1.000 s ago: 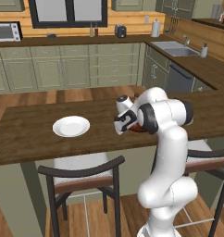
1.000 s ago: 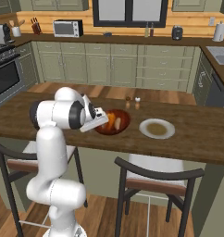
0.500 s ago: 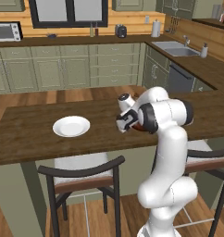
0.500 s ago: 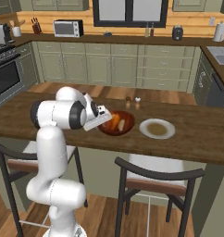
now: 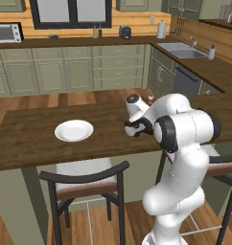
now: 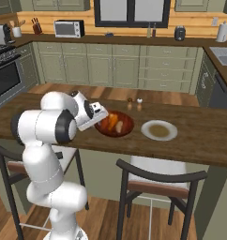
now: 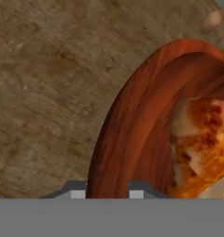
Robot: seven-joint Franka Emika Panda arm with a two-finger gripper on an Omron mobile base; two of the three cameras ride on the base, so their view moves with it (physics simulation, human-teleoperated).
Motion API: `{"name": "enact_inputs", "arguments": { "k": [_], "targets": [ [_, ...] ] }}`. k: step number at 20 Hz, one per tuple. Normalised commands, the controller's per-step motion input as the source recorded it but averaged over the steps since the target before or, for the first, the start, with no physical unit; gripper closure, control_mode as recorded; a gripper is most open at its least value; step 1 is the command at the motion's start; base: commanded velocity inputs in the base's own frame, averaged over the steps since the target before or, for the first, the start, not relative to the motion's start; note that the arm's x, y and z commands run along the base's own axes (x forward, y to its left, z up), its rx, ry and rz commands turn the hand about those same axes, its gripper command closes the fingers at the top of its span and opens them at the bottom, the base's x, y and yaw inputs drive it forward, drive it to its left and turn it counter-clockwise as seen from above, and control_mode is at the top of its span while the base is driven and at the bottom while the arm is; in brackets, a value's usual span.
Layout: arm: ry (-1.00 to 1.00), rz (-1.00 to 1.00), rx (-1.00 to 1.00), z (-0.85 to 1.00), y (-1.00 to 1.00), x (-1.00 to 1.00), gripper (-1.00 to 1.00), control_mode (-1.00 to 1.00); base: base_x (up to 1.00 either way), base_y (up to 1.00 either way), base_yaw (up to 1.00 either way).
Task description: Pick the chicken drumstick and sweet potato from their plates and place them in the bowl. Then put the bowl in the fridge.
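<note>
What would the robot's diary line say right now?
claw: open around bowl rim | in bowl: drumstick | bowl: on counter

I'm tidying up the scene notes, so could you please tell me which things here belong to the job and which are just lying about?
Job:
- bowl, rim between the fingers of the open hand
- chicken drumstick in the bowl
- orange piece in the bowl, likely the sweet potato
- two white plates

Lying about:
- two small shakers
- microwave
- paper towel roll
</note>
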Motion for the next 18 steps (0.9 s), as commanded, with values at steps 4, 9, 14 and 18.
{"name": "enact_inputs", "arguments": {
  "k": [4, 9, 14, 18],
  "targets": [
    [-0.07, 0.24, 0.00, 0.59, 0.12, -1.00, 1.00, -1.00, 0.00, 0.00, 0.00],
    [-0.04, 0.43, 0.00, 0.52, 0.20, -1.00, 1.00, -1.00, 0.00, 0.00, 0.00],
    [0.00, 0.60, 0.00, 0.45, 0.20, -0.92, 1.00, -1.00, 0.00, 0.00, 0.00],
    [0.00, 0.53, -0.10, 0.41, 0.00, -1.00, 1.00, -1.00, 0.00, 0.00, 0.00]
  ]
}}
